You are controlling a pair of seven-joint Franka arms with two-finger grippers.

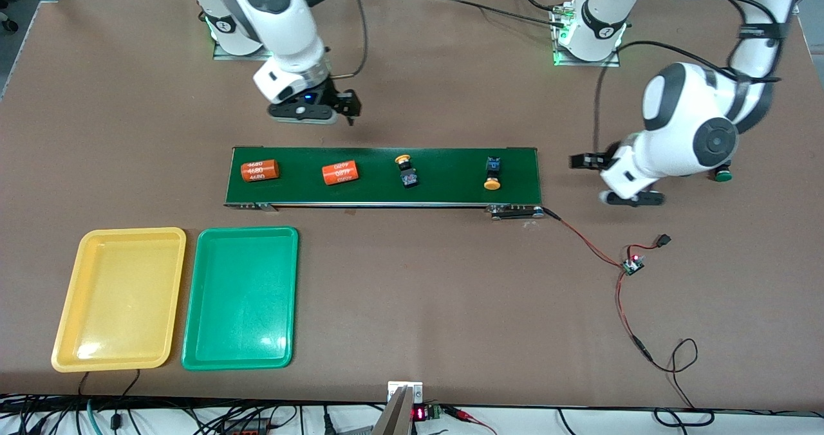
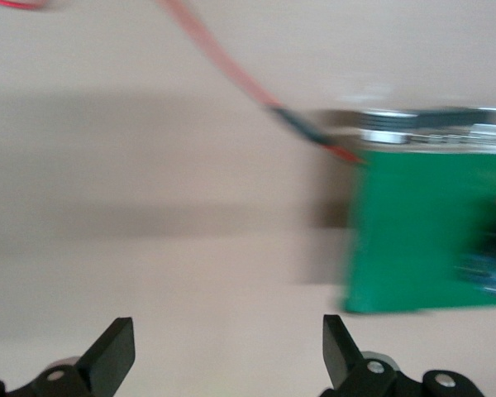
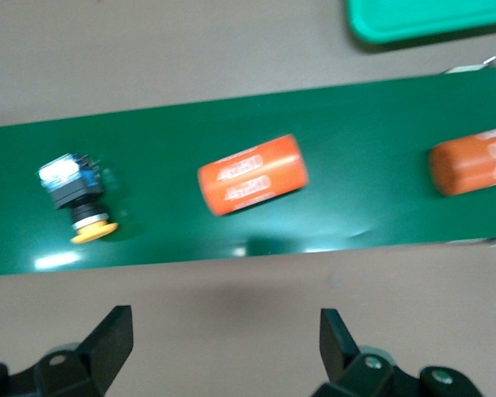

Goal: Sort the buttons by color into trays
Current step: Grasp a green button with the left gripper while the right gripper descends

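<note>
Two yellow-capped buttons lie on the dark green conveyor belt (image 1: 444, 187), one (image 1: 405, 170) mid-belt and one (image 1: 493, 173) toward the left arm's end. A green-capped button (image 1: 722, 175) peeks out from under the left arm, off the belt. The yellow tray (image 1: 64, 319) and the green tray (image 1: 193, 332) lie side by side, nearer the front camera than the belt, and hold nothing. My left gripper (image 1: 582, 161) (image 2: 227, 356) is open over bare table just off the belt's end. My right gripper (image 1: 347, 107) (image 3: 225, 341) hangs open over the table beside the belt, near a yellow-capped button (image 3: 76, 198).
Two orange cylinders (image 1: 259, 170) (image 1: 339, 173) printed "4680" lie on the belt toward the right arm's end. A red wire (image 1: 579, 235) runs from the belt's end to a small circuit board (image 1: 632, 266) and on toward the front edge.
</note>
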